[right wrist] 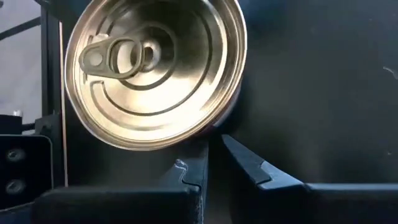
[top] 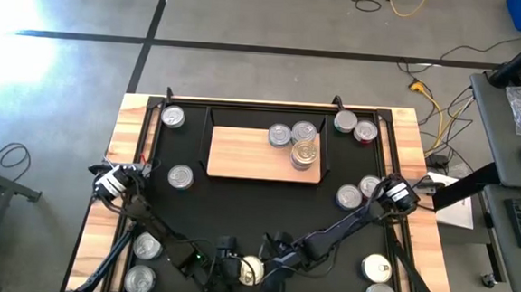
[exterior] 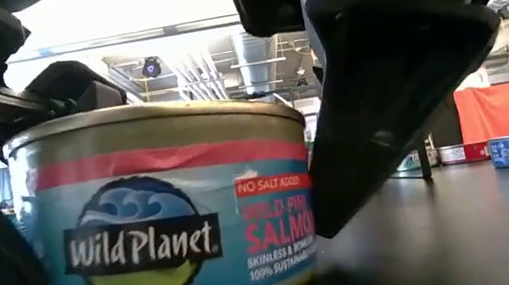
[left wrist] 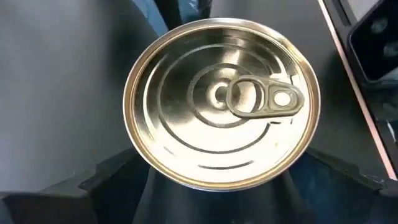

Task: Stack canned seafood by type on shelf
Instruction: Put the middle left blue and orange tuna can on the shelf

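A round salmon can [top: 251,270] with a blue label, red band and shiny pull-tab lid stands upright on the black mat at the table's near edge, filling the low view [exterior: 165,217]. My left gripper [top: 235,269] comes from the left, its fingers straddling the can [left wrist: 221,112]. My right gripper [top: 269,271] is on the can's right, fingers shut [right wrist: 214,142]. The light-wood shelf [top: 242,154] lies at the table's middle and bears two single cans [top: 280,135] and a small stack [top: 305,155]. My left gripper has the salmon can between its two fingers [left wrist: 99,180], which come from above and slant down on opposite sides of the side wall [exterior: 32,246]. The lid hides the contact points. The can stands upright with its bottom on the mat. My right gripper's shut fingers [exterior: 379,94] slant down from the right. The outer side of one finger [right wrist: 196,155] lies against the can's right wall [exterior: 308,195], low on the can.
Loose cans lie around the mat: two left of the shelf [top: 172,117] [top: 180,176], several to its right [top: 349,197] [top: 344,122], and pairs at the near corners [top: 147,245] [top: 377,267]. Black frame rails border the mat [top: 239,199].
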### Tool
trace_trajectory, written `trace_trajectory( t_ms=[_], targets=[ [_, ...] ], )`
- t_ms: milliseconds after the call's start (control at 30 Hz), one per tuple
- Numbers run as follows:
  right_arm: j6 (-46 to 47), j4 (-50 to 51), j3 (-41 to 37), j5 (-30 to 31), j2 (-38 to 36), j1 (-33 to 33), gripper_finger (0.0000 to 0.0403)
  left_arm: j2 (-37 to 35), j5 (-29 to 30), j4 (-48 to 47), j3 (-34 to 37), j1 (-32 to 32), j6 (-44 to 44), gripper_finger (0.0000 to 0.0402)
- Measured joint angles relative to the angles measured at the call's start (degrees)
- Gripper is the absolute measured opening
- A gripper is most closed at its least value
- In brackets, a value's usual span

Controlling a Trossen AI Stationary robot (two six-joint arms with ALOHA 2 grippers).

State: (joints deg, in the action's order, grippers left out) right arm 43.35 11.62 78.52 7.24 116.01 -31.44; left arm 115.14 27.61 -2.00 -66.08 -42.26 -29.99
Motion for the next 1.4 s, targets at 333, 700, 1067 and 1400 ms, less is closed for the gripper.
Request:
trace_trajectory(
  t_ms=[333, 700, 1067, 1400],
  targets=[
    [-1.42, 0.06, 0.0, -1.48, -0.29, 0.11, 0.0034, 0.12, -3.52, 2.67, 0.8, 1.28, -2.02, 0.0359],
    [-7.75, 13.63, 0.06, -14.65, -3.51, 1.12, 0.0034, 1.75, -0.24, 0.85, 0.96, 1.4, -3.61, 0.038],
    [-5.64, 9.21, 0.05, -9.62, -2.65, 0.85, 0.0034, 2.58, -0.03, 4.26, 0.9, 2.35, 3.11, 0.038],
    [-8.74, 6.14, 2.48, -7.78, -2.65, 5.88, 0.0034, 2.94, 0.61, 9.14, 1.2, 3.37, -0.43, 0.0381]
  ],
)
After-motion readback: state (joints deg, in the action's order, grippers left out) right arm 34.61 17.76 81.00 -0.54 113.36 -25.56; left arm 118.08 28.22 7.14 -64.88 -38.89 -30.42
